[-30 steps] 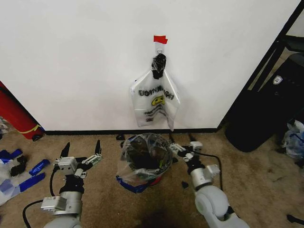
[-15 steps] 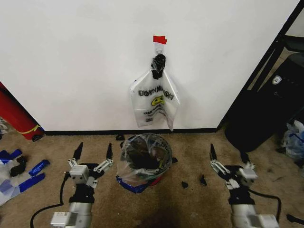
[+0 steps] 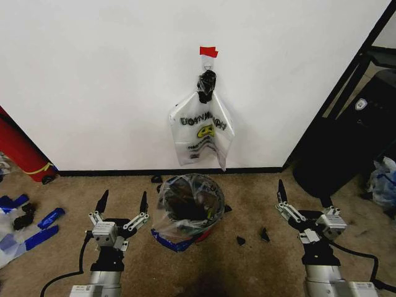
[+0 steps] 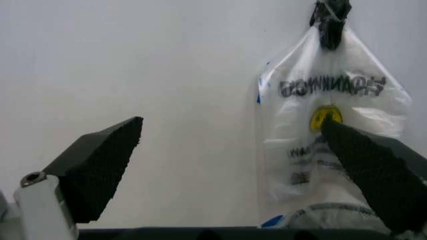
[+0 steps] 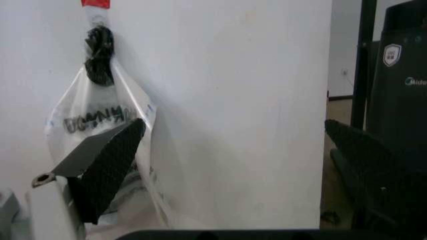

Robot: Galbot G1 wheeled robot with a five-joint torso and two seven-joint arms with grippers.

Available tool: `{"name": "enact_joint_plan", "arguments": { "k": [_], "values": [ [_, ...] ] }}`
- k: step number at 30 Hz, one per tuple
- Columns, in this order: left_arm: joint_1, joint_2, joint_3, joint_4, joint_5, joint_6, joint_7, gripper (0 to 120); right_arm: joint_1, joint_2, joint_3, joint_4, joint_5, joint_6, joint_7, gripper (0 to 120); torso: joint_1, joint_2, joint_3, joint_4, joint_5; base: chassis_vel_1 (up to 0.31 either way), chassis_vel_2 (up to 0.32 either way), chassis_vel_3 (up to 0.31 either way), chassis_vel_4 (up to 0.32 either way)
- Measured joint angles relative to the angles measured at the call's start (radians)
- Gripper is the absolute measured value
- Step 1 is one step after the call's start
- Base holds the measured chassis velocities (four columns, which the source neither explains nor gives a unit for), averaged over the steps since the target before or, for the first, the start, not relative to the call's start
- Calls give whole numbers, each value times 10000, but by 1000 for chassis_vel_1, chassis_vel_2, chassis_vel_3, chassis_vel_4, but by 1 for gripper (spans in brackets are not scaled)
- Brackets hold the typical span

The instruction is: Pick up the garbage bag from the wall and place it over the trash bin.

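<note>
the red cylinder (image 3: 21,151) is cut off by the left edge; the trash bin (image 3: 207,232) sits mostly hidden under its plastic liner (image 3: 179,213).

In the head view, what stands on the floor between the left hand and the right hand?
The trash bin, already lined with a clear bag, stands between the left hand and the right hand. Small dark scraps lie on the carpet toward the right hand.

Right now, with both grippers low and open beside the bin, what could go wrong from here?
A bag already lines the trash bin, so the task may wrongly seem finished. Another bag hangs knotted on the wall hook; pulling could tear its thin plastic. The left gripper sits nearer the bin than the right gripper and might snag the liner when rising.
</note>
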Motion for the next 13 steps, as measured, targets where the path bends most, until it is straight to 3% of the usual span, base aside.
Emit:
{"name": "enact_joint_plan", "arguments": {
  "k": [13],
  "values": [
    [-486, 297, 8, 484, -183, 191, -113, 100, -106, 913, -441, -139, -931, 44, 55, 100, 0, 0, 0, 0, -2, 0, 0, 0, 0]
  ]
}}
